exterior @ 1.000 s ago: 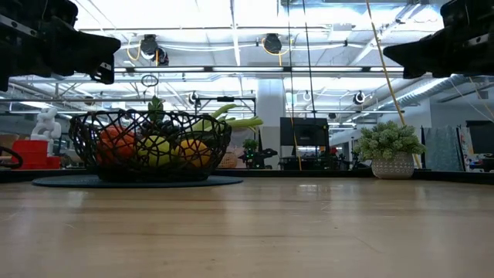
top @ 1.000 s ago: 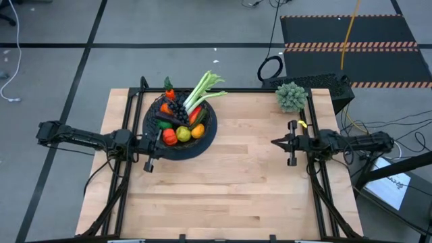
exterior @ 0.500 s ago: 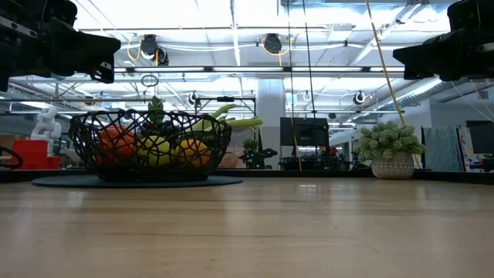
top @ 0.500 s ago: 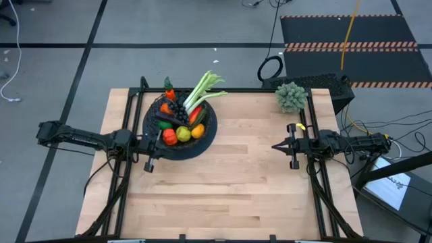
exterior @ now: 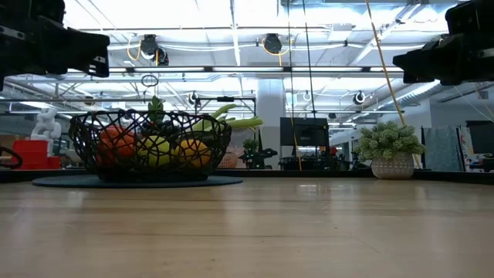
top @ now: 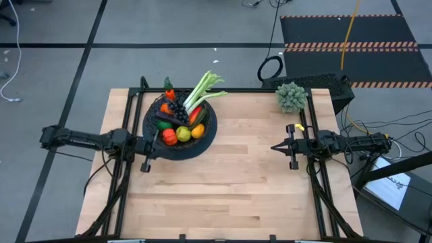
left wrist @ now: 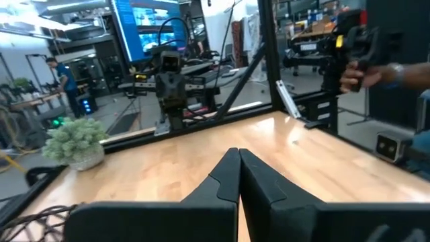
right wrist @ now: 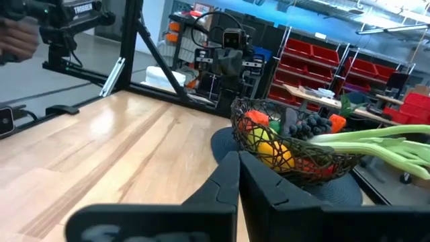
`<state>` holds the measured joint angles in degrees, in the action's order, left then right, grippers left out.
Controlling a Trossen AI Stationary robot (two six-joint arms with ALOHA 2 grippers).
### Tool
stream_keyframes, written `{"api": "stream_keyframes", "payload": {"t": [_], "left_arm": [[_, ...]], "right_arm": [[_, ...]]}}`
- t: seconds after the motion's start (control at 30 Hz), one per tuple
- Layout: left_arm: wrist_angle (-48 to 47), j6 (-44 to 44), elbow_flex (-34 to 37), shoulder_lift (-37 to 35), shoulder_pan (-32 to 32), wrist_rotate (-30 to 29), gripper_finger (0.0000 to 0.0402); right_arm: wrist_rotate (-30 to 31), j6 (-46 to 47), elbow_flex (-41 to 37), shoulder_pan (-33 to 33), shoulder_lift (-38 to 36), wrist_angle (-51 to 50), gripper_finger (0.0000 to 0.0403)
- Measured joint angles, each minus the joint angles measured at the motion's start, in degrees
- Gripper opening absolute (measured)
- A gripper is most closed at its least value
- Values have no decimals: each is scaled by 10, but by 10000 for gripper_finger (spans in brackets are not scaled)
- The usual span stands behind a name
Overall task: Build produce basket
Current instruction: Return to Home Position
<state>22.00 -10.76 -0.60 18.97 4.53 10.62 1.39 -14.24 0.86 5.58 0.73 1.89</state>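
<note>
The black wire basket (top: 149,116) stands on a round dark mat at the table's far left, and also shows in the low view (exterior: 85,143) and the right wrist view (right wrist: 306,169). The produce (top: 178,122) lies heaped inside it: oranges, a lemon, dark grapes and a carrot. The pale-green leafy stalk (top: 202,88) sticks out over the far rim. My left gripper (top: 156,140) hangs shut just left of the basket's near side. My right gripper (top: 273,146) hangs shut near the table's right side. Both are above the table and hold nothing.
A grey-green frilly clump in a pot (top: 291,96) stands at the far right corner. Black frame rails (top: 128,121) run along the table's left and right sides. Bare wood (top: 229,175) fills the middle and near part. A person's hand (left wrist: 366,74) holds a device beyond the table.
My left gripper has drawn back a little from the basket, toward the table's left edge. My right gripper has shifted slightly toward the near edge. The basket and the produce have stayed where they were.
</note>
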Motion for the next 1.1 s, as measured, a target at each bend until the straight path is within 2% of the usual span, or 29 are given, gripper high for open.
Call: {"api": "stream_keyframes", "payload": {"t": [0.27, 0.47, 0.6, 0.73, 1.1], "left_arm": [[-64, -21, 0, -56, -59, 5, 3], [-186, 51, 0, -92, -92, 8, 2], [-198, 74, 0, -97, -80, -16, 2], [-207, 78, 0, -103, -67, -73, 2], [-210, 62, -1, -178, -9, -118, 1]], "right_arm": [[0, 0, 0, 0, 0, 3, 0], [0, 0, 0, 0, 0, 3, 0], [0, 0, 0, 0, 0, 3, 0], [0, 0, 0, 0, 0, 4, 0], [0, 0, 0, 0, 0, 4, 0]]}}
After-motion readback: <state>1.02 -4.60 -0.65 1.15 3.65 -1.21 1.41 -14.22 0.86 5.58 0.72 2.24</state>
